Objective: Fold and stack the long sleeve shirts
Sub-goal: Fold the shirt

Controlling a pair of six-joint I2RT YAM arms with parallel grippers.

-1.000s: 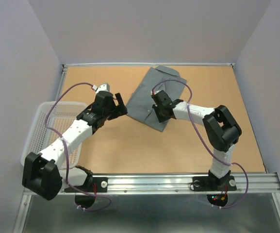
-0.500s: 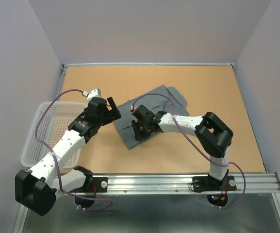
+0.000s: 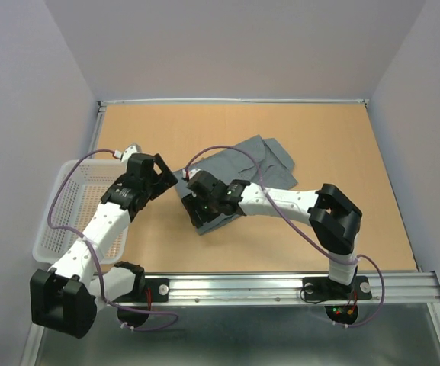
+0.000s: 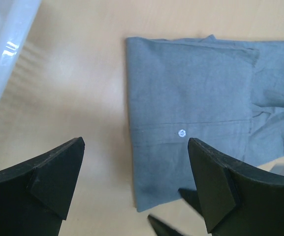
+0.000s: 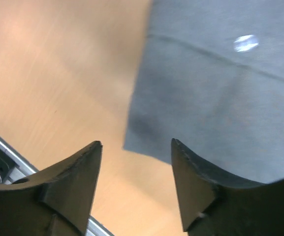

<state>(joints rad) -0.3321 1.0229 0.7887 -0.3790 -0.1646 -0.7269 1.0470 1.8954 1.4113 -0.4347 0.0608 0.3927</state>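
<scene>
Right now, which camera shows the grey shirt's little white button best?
The left wrist view: the button looks sharp on the shirt. The right wrist view shows it only as a blur. From the top, it is too small to find.

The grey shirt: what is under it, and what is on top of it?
The grey shirt lies folded on the wooden table. The right gripper is above one corner, jaws apart, with no cloth between them. Anything between the folded layers is covered.

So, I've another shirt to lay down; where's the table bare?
Bare: the far right corner, between shirt and right wall; also the strip between shirt and near rail. Crowded: centre-left, with left gripper, right gripper and basket near the shirt.
</scene>
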